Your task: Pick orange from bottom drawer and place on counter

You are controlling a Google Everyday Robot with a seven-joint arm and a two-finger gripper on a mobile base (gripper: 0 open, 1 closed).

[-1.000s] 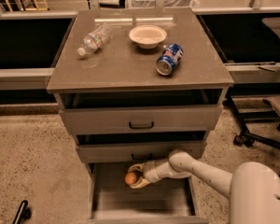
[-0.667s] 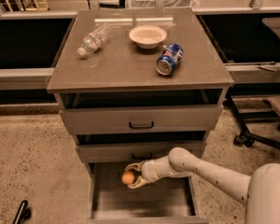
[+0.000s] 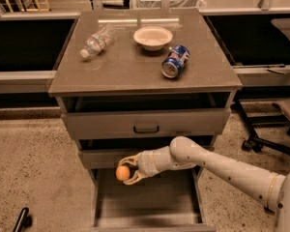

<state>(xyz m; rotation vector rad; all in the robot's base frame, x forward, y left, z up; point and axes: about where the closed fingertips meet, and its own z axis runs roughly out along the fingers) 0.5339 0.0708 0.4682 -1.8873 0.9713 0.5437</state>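
Note:
The orange [image 3: 122, 173] is a small round fruit held between the fingers of my gripper [image 3: 124, 170], which is shut on it. The gripper holds it in the air over the left part of the open bottom drawer [image 3: 150, 204], just in front of the middle drawer front. My white arm [image 3: 222, 168] reaches in from the lower right. The counter [image 3: 130, 66] is the flat grey-brown top of the cabinet, well above the gripper.
On the counter lie a clear plastic bottle [image 3: 97, 41] at the left, a white bowl [image 3: 153, 36] at the back, and a blue soda can [image 3: 175, 62] on its side. Two drawer fronts [image 3: 145, 124] stick out above the gripper. An office chair base [image 3: 268, 139] stands at the right.
The gripper with the orange has risen a little and moved left, away from the drawer floor. The arm has shifted with it.

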